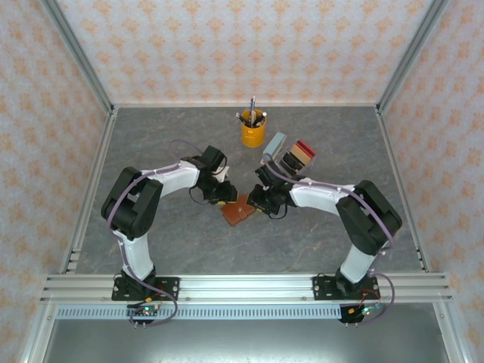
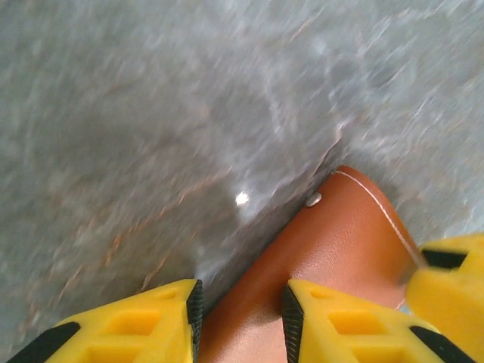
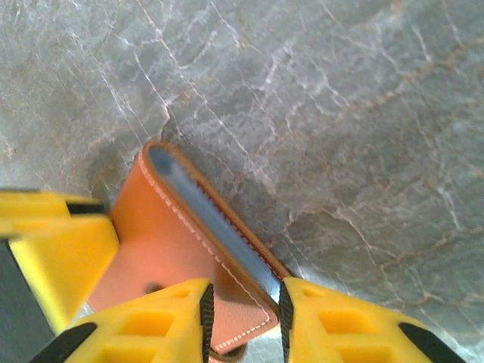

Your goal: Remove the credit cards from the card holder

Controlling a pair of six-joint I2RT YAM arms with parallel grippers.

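The reddish-brown leather card holder (image 1: 236, 213) lies on the grey stone-patterned table between both arms. My left gripper (image 1: 224, 198) stands open at its left side. In the left wrist view the holder (image 2: 333, 242) runs under the open left gripper (image 2: 241, 318), its edge crossing the gap, and the right-hand finger rests on the leather. My right gripper (image 1: 254, 203) is open too. In the right wrist view it (image 3: 244, 321) straddles a corner of the holder (image 3: 166, 242), whose cover gapes slightly and shows a grey-blue strip inside. The credit cards are hidden.
A yellow cup with pens (image 1: 253, 130) stands at the back middle. A pale blue oblong block (image 1: 274, 146) and a red and brown stack (image 1: 302, 153) sit just behind the right arm. Patterned walls close in the table on three sides.
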